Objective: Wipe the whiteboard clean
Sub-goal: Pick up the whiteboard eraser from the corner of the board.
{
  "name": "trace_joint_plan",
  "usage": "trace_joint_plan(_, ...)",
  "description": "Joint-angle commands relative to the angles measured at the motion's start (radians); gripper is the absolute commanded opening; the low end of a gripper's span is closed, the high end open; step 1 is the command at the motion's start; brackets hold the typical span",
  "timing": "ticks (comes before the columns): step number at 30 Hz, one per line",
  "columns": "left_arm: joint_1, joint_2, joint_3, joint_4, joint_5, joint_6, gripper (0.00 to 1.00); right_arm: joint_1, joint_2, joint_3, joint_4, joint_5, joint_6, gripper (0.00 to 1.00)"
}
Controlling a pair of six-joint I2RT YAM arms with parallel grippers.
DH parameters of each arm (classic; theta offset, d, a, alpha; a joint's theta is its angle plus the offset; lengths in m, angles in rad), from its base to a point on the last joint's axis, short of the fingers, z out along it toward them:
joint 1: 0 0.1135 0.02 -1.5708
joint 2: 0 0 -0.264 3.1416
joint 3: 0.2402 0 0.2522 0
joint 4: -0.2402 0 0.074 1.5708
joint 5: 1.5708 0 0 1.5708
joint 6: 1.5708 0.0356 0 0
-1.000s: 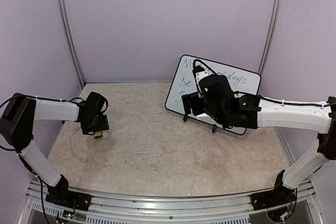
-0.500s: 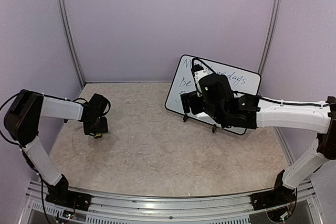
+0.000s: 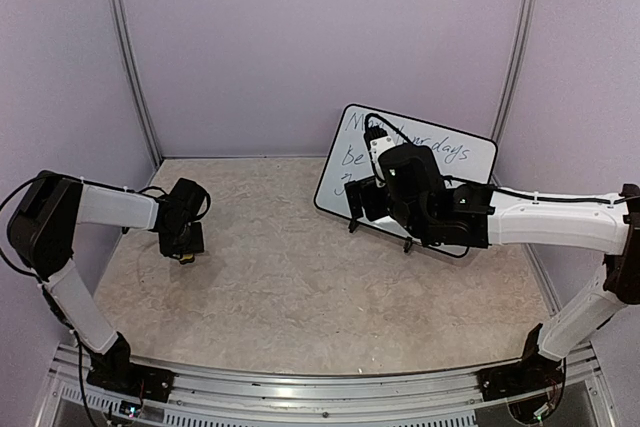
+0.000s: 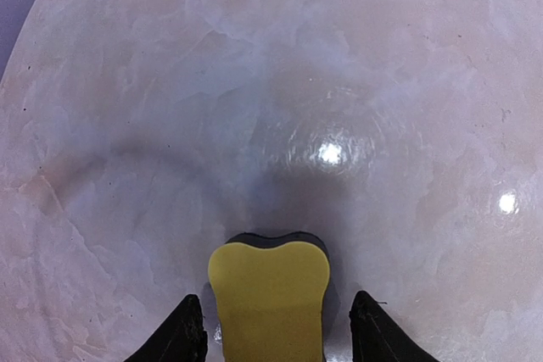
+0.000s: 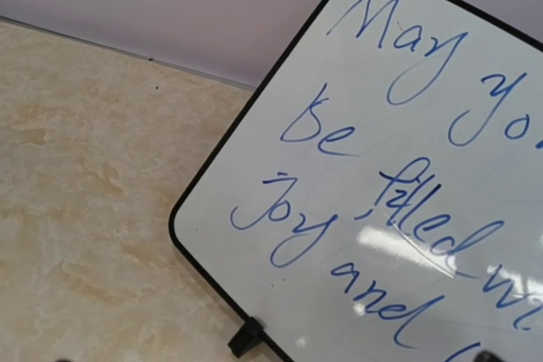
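The whiteboard (image 3: 455,162) leans at the back right on small black feet, with blue cursive writing across it; it also fills the right part of the right wrist view (image 5: 399,175). A yellow eraser (image 4: 270,298) with a black underside lies on the table at the left. My left gripper (image 4: 276,332) is open and straddles the eraser, with a gap on each side. It also shows in the top view (image 3: 185,242). My right gripper (image 3: 372,192) hovers in front of the board's lower left part. Only dark tips show at the bottom edge of its wrist view, set wide apart.
The marbled beige tabletop (image 3: 300,277) is ringed by lilac walls. A black foot (image 5: 246,338) props the board's lower left corner. The board's lower edge rests on the table near the right wall.
My left gripper has turned and settled a little over the eraser. My right arm has stayed still in front of the board. The writing is unchanged.
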Motion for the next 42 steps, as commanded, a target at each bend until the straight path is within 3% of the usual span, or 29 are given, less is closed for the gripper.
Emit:
trace_joint_plan(1, 0.004, -0.004, -0.009, 0.022, 0.004, 0.001, 0.56, 0.001, -0.009, -0.012, 0.019, 0.020, -0.007, 1.00)
trace_joint_plan(4, 0.007, -0.006, -0.011, 0.026, 0.008, 0.000, 0.55, 0.001, -0.012, -0.019, 0.020, 0.026, -0.007, 0.99)
trace_joint_plan(8, 0.015, -0.002, -0.017, 0.035, 0.029, -0.005, 0.47, 0.002, -0.010, -0.023, 0.020, 0.028, -0.005, 1.00)
trace_joint_plan(23, 0.024, -0.004, -0.030, 0.047, 0.041, -0.017, 0.49, 0.000, -0.005, -0.026, 0.025, 0.039, -0.012, 1.00)
trace_joint_plan(32, 0.025, -0.008, -0.036, 0.052, 0.041, -0.024, 0.43, -0.002, -0.003, -0.028, 0.020, 0.042, -0.014, 1.00)
trace_joint_plan(36, 0.025, -0.016, -0.038, 0.055, 0.038, -0.028, 0.35, -0.002, -0.002, -0.030, 0.018, 0.041, -0.011, 1.00)
trace_joint_plan(39, 0.026, -0.023, -0.039, 0.055, 0.038, -0.029, 0.20, -0.002, 0.003, -0.034, 0.015, 0.048, -0.011, 1.00)
trace_joint_plan(42, 0.022, -0.037, -0.035, 0.051, 0.042, -0.032, 0.18, -0.007, 0.007, -0.043, 0.008, 0.054, -0.007, 0.99)
